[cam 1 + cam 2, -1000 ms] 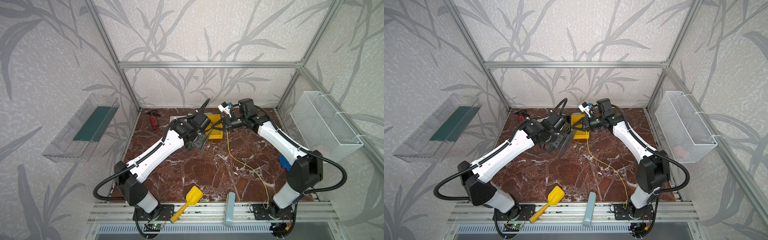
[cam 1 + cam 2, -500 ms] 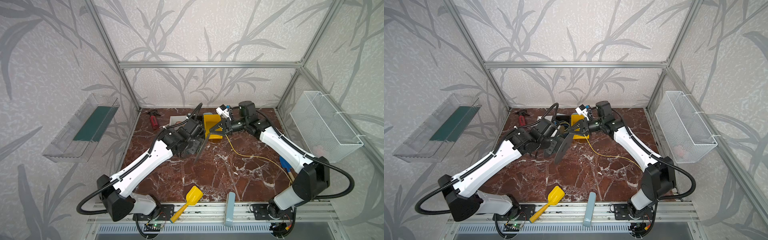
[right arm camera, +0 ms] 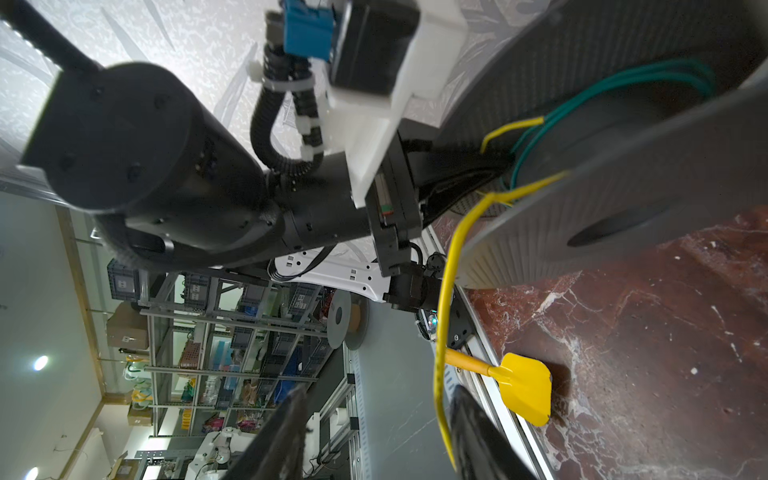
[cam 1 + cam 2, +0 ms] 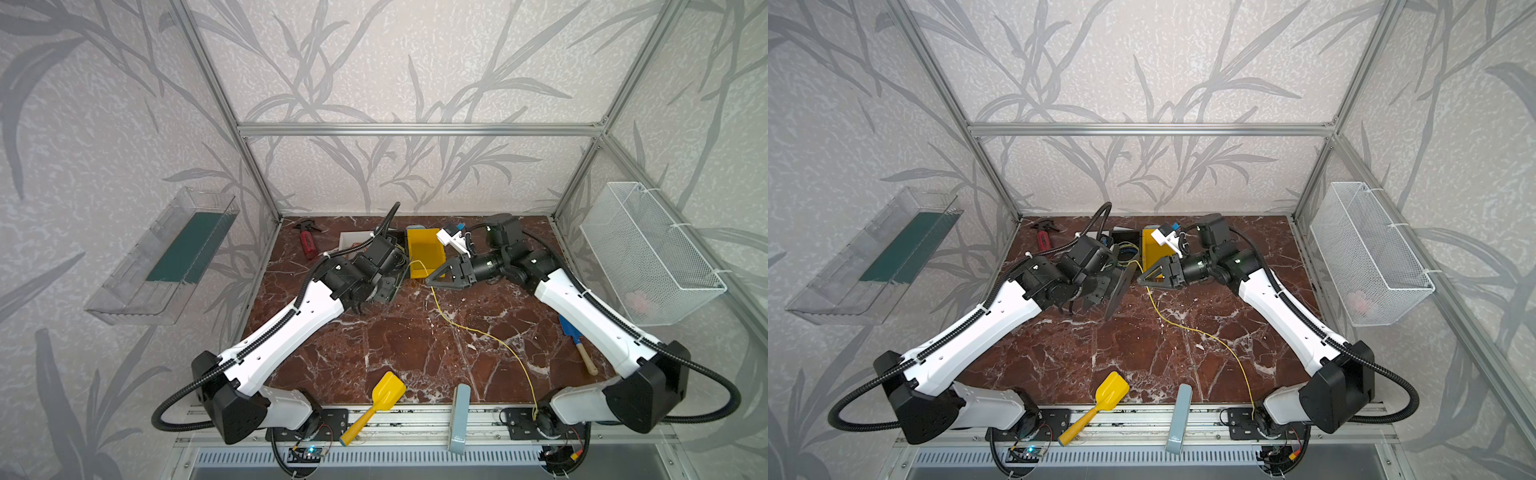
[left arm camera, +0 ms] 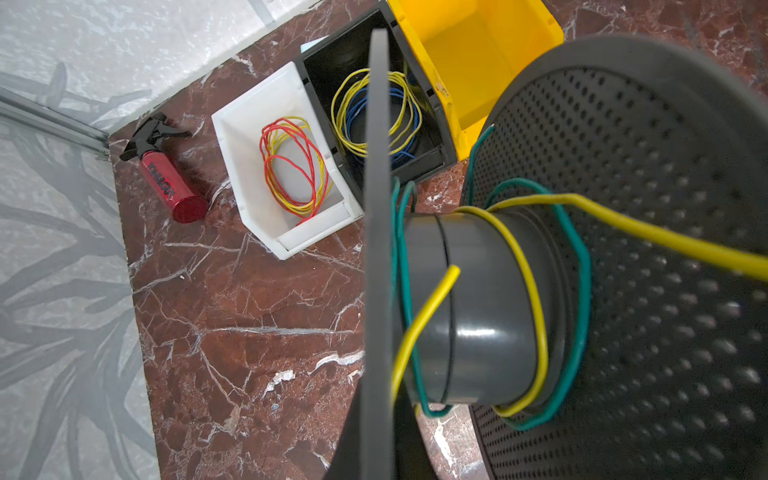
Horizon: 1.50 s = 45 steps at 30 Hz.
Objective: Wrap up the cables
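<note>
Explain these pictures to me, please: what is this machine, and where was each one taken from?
These are two white robot arms at a marble table. Two pictures look down from one overhead camera pair; the other two come from a camera on each arm's wrist. The left end effector, its claw, is shut on a dark spool with the yellow wire looped round its hub. The right end effector is open, and the wire passes between its fingers, then trails across the table. Nearby: a red spray bottle, a yellow toy shovel, a white bin, a black bin and a yellow bin.
</note>
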Available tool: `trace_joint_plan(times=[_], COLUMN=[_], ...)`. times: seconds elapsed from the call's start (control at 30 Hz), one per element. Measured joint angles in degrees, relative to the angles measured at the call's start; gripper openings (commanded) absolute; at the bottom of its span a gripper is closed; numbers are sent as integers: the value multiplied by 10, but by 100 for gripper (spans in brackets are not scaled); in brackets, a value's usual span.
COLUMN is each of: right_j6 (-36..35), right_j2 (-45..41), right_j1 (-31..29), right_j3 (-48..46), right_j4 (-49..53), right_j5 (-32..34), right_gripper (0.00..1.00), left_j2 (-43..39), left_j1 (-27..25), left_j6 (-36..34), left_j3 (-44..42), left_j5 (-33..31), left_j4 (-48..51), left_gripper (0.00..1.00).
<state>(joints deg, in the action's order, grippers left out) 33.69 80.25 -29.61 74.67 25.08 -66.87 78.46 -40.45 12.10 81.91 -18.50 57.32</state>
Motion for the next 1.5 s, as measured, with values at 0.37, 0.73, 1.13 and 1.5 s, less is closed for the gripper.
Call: trace_joint_plan(times=[0.37,0.73,1.13,1.5], right_j6=[-24,-95,-34,-90], right_j2=[0,-16,-25,-71], right_j1=[-132,-163,-174,-306], right_j3=[-32,-77,-122,-111], right_j4=[-14,13,-40,60], right_j5=[72,170,230,319], right_gripper=[57,34,0,0], left_j2=[30,93,106,166], left_j1=[23,65,68,159], left_j6=[71,143,166,203], left_j3=[33,127,148,279], left_j5=[-13,-7,-8,93], left_j4=[-31,-68,-102,-94], left_gripper=[0,0,0,0])
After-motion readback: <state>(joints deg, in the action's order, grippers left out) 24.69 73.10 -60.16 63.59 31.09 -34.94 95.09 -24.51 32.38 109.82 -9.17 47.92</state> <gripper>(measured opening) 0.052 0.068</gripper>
